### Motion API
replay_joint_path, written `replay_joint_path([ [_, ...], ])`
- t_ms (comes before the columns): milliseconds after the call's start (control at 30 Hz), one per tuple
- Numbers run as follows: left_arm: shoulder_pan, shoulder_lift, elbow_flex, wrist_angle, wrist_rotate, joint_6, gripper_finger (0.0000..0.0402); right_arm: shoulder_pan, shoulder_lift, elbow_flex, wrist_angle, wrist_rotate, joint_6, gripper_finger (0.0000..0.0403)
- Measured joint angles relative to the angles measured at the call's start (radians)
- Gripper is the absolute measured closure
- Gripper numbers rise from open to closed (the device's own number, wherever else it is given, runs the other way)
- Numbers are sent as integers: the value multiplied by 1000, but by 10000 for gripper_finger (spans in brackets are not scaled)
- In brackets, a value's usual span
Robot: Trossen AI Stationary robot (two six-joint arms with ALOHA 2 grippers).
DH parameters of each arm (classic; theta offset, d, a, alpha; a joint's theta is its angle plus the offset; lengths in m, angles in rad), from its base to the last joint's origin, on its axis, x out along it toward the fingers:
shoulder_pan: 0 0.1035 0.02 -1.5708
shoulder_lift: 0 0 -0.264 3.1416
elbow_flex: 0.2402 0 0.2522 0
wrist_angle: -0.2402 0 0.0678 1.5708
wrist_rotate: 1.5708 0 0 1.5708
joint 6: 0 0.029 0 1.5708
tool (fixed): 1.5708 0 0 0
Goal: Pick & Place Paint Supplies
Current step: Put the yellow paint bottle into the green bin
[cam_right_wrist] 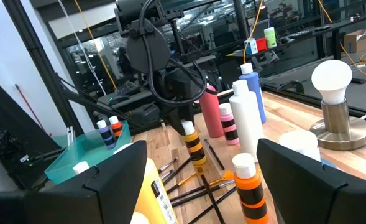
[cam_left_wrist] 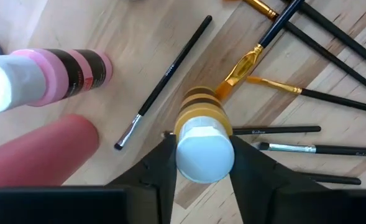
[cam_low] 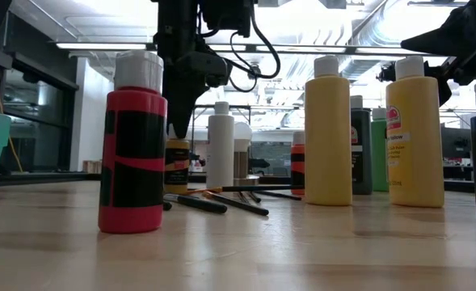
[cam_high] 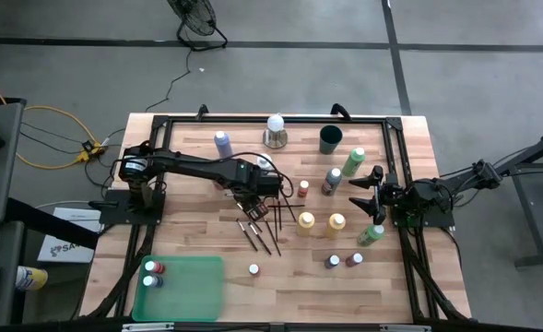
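A small yellow-and-dark striped paint bottle (cam_left_wrist: 201, 118) with a pale cap stands upright on the wooden table among several thin brushes (cam_left_wrist: 307, 93). My left gripper (cam_high: 253, 205) hangs straight over it, pointing down, shut on its cap; from above the gripper hides the bottle. A pink-and-black bottle (cam_left_wrist: 58, 74) and a red one (cam_left_wrist: 40, 155) stand close by. My right gripper (cam_high: 363, 191) waits open and level at the table's right side, with nothing between its fingers. More paint bottles, yellow (cam_high: 306, 222), green (cam_high: 353, 161) and blue (cam_high: 222, 142), stand around. My left gripper pinches the striped bottle's pale cap (cam_left_wrist: 204, 152) between its two fingers (cam_left_wrist: 164, 168), one on each side. The fingers come from above, pointing down. The bottle stands upright with its base on the table (cam_right_wrist: 198, 165).
A green tray (cam_high: 193, 290) at the near left holds two small bottles (cam_high: 151, 273). A white bulb on a metal base (cam_high: 275, 131) and a dark green cup (cam_high: 331, 139) stand at the far edge. Small bottles (cam_high: 333, 261) stand near the front right; a red one stands between them and the tray.
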Motion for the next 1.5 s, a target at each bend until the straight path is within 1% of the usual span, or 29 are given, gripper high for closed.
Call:
replay_joint_path([
  [167, -2, -4, 0, -2, 4, 4, 287, 0, 0, 0, 0, 0, 0, 104],
  [300, -19, -31, 8, -18, 32, 60, 277, 0, 0, 0, 0, 0, 0, 104],
  [467, -65, -76, 59, -92, 61, 170, 285, 0, 0, 0, 0, 0, 0, 104],
  [600, -132, -137, 78, -147, 72, 241, 283, 0, 0, 0, 0, 0, 0, 104],
  [700, -211, -189, 78, -184, 74, 281, 281, 0, 0, 0, 0, 0, 0, 104],
  [833, -352, -242, 78, -226, 74, 299, 281, 0, 0, 0, 0, 0, 0, 104],
  [1133, -665, -264, 75, -218, 56, 146, 280, 0, 0, 0, 0, 0, 0, 104],
  [1367, -863, -264, -2, -210, 68, 9, 280, 0, 0, 0, 0, 0, 0, 104],
  [1500, -972, -264, -41, -178, 71, -29, 279, 0, 0, 0, 0, 0, 0, 104],
])
